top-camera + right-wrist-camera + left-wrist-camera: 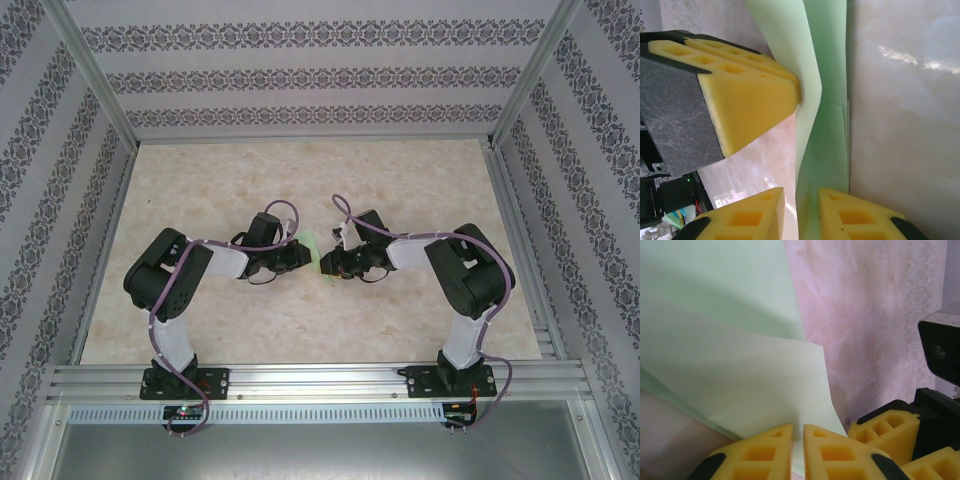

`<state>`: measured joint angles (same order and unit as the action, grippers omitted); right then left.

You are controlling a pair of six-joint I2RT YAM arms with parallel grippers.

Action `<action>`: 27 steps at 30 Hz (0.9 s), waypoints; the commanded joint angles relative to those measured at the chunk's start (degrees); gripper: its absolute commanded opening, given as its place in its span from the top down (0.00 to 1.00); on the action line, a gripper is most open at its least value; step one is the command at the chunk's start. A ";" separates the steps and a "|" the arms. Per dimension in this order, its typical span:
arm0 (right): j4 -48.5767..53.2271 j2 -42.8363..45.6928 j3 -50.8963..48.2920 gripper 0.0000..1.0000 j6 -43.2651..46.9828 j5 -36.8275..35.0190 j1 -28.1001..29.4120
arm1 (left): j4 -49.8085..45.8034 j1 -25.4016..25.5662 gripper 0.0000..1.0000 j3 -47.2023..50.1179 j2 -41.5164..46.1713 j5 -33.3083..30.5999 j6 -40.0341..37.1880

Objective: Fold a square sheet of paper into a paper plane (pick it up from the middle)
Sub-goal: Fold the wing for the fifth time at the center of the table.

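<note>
Between the two arms, over the table centre: the sheet of paper (311, 248) is sitting between the fingertips of both grippers, well apart from the patterned walls. Whether its lower edge is touching the table (300, 180) cannot be told.
Left gripper (798, 432): its yellow fingers are standing slightly apart at one edge of the sheet. The left wrist view is showing pale-green paper running down into the narrow slit between them.
Right gripper (801, 195): its jaws are standing apart with the sheet passing through the gap. A pale gap is showing between one finger and the paper's edge, so this gripper is judged to be straddling the sheet, not clamping it.
Sheet condition: the paper is bowing and lying in at least two layers, with a lighter flap overlapping a darker one. In the right wrist view a bent ridge is running along its length.
Work done: the sheet is being handled at the middle of the table, and at least one fold is appearing in it.
Work left: no pointed nose, wing or dart outline is showing, so most of the folding is judged to be outstanding.
Not readable: the exact number of creases is remaining hidden by the overlapping layers.
</note>
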<state>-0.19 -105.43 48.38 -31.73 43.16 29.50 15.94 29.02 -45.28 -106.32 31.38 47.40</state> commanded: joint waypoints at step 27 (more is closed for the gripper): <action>10.18 4.84 0.87 0.81 3.34 -2.67 1.18 | -4.61 0.77 0.86 0.06 -1.64 -3.27 0.05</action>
<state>8.05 -103.09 48.90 -29.87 41.04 30.00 15.73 29.02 -45.28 -106.32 31.00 47.40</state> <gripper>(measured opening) 0.193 0.141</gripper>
